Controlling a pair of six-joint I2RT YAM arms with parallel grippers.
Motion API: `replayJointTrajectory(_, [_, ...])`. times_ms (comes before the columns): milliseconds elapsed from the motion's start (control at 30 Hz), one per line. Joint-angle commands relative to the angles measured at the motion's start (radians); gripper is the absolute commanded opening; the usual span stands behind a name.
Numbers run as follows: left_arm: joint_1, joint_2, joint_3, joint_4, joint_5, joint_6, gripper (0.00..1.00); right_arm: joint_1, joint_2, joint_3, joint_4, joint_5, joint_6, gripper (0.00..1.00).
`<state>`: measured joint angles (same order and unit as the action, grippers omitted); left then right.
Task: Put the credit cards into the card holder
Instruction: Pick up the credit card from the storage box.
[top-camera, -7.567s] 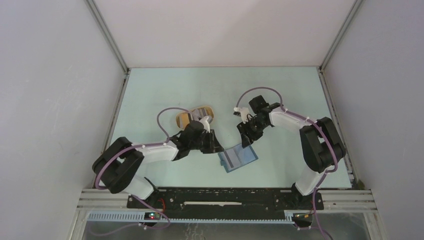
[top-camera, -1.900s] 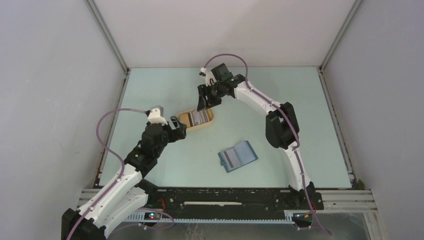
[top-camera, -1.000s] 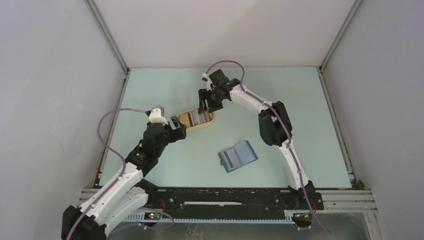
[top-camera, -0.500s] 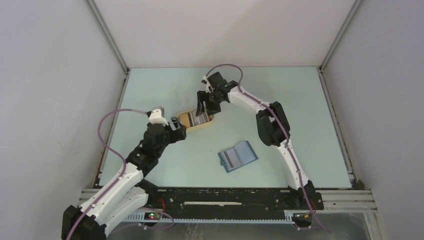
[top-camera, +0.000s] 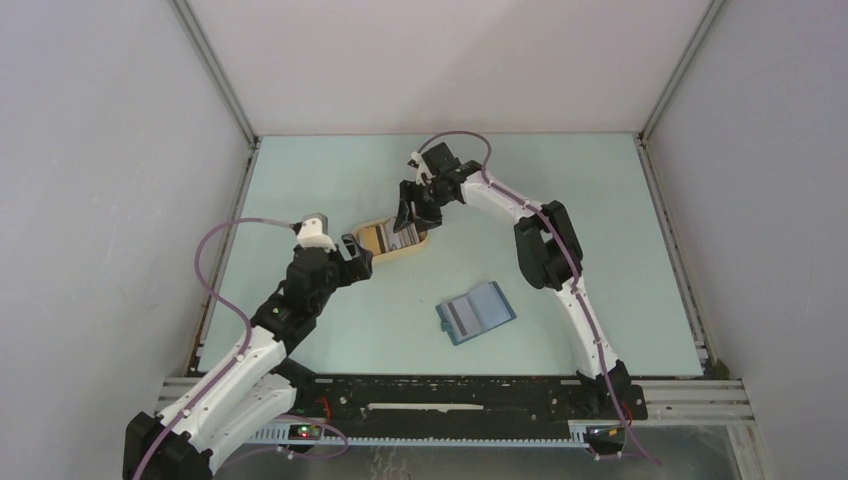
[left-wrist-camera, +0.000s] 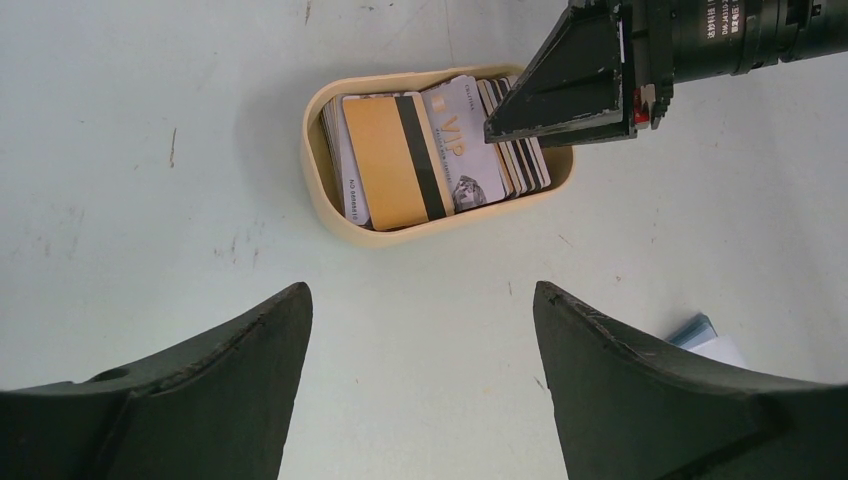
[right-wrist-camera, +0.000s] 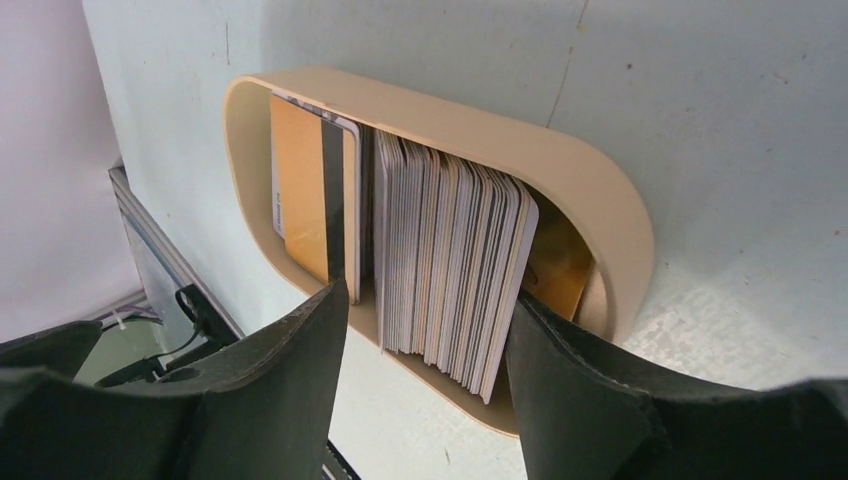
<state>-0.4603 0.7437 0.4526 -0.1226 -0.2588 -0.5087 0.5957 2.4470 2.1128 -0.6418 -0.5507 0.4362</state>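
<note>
Your right pincer (right-wrist-camera: 425, 310), spread wide, straddles the cards (right-wrist-camera: 440, 250) in the tray (right-wrist-camera: 600, 210). Your left pincer (left-wrist-camera: 420, 300) (also spread) hovers nearby.

Left fingers (left-wrist-camera: 650, 400) hide most of the card holder (left-wrist-camera: 703, 335).

We see the right gripper (top-camera: 412, 220) over the right end of the tan tray (top-camera: 388, 256) holding credit cards (top-camera: 392, 237), with the card holder (top-camera: 477, 313) lying open nearer.

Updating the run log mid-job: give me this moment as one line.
right gripper: open, straddling stacked credit cards in tray | left gripper: open, empty, beside tray | card holder: open on table
</note>
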Motion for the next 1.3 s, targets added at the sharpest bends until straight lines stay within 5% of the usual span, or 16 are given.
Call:
replayJointTrajectory(0, [0.008,-0.010,-0.017,0.022,-0.017,-0.014,0.86,-0.017,-0.069,-0.014,0.042,-0.068,0.027,0.66])
replayJointTrajectory(867, [0.008,-0.009,-0.019,0.021,-0.017,-0.015,0.86,-0.063,-0.103,-0.086,0.080,-0.098,0.050,0.49])
replayJointTrajectory(1267, [0.009,-0.009,-0.019,0.020,-0.016,-0.015,0.86,-0.065,-0.089,-0.092,0.077,-0.068,0.046,0.23])
